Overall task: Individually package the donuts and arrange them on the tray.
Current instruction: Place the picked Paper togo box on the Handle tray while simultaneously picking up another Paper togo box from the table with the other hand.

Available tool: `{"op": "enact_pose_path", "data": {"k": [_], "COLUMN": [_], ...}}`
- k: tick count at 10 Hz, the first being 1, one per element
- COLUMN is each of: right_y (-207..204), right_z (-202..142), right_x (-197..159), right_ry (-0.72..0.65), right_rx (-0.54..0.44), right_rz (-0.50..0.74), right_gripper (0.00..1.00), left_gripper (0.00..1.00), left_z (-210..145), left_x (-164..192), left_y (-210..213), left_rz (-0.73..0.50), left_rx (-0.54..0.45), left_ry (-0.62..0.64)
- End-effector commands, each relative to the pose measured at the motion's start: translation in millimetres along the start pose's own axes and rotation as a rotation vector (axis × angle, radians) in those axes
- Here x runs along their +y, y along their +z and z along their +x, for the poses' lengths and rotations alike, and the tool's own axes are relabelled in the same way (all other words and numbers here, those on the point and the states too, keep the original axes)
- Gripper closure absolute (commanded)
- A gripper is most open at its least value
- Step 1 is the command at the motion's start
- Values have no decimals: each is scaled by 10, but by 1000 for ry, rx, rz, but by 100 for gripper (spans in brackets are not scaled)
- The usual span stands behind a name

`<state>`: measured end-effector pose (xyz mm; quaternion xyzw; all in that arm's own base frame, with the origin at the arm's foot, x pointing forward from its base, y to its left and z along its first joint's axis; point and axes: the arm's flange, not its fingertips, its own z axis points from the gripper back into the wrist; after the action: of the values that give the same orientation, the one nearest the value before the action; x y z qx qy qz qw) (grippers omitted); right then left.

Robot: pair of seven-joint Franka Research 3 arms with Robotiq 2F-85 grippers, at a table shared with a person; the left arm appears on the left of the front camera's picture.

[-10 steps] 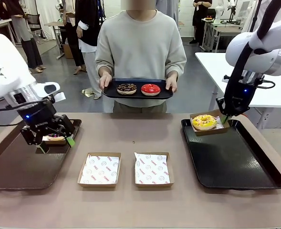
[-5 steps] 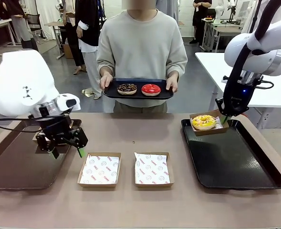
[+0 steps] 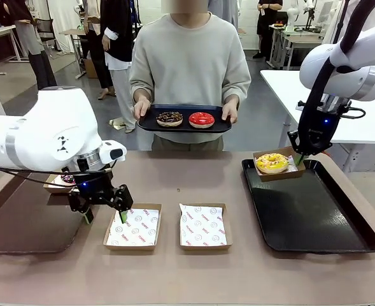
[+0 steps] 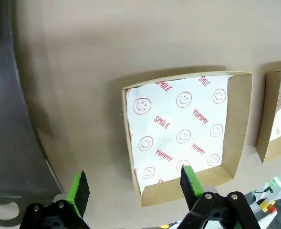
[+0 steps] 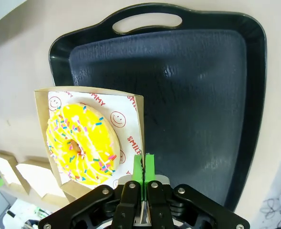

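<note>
End effector (image 5: 143, 165) on box (image 5: 139, 119); donut (image 5: 96, 143) flat.

Left pincer (image 3: 104, 217) agape (right pincer (image 3: 299, 159) clamped).

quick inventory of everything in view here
yellow sprinkled ring donut: 1, yellow, in brown cardboard box at far-left corner of big black tray
glossy red ring donut: 1, red, on small black tray
sprinkled chocolate ring donut: 1, brown, same tray
dark donut: 1, partly hidden, boxed on left dark tray
empty paper-lined cardboard boxes: 2, brown, table middle
person's hands: 2, holding small tray
left end effector: black, open, above left empty box's edge
right end effector: black, shut on yellow donut's box
</note>
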<state>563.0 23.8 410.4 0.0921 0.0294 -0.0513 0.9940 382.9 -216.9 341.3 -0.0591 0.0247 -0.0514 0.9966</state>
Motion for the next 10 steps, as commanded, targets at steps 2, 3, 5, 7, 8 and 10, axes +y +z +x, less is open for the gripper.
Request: {"op": "enact_pose_path", "data": {"k": [2,3,5,7,8,10], "right_y": [9,9,9,9,9,9], "right_z": [-32,-32,-32,-32,-32,-32], "right_x": [-6,-6,-6,-6,-6,-6], "right_ry": [5,5,5,5,5,5], "right_rx": [-4,-4,-4,-4,-4,-4], "right_rz": [4,4,4,4,4,4], "right_gripper": [99,99,99,99,99,99], "left_gripper": [0,0,0,0,0,0], "left_z": [32,-75,24,24,24,24], "left_x": [-66,31,-34,-34,-34,-34], "left_y": [-10,173,-25,-25,-25,-25], "left_rz": [8,-72,-3,-3,-3,-3], "left_rx": [-18,-18,4,4,4,4], "left_ry": [17,-7,-2,-2,-2,-2]}}
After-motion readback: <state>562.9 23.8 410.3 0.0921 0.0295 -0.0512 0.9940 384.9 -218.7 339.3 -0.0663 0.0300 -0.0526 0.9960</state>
